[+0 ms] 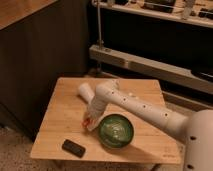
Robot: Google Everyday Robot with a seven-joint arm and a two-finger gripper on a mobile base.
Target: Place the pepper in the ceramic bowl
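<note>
Your gripper (89,122) is low over the wooden table (60,117), just left of the green ceramic bowl (115,131). It is pinching the little orange-red pepper (86,121). So you are on the carrying step: the pepper is up, but not over the bowl yet. Next, I think, move it right, over the bowl's middle, then let go. The black phone (73,147) lies near the front edge.

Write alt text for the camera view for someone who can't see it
A white robot arm reaches over a wooden table, its gripper holding a small orange-red pepper just left of a glossy green ceramic bowl, not yet inside it. A flat black phone lies near the table's front left edge.
</note>
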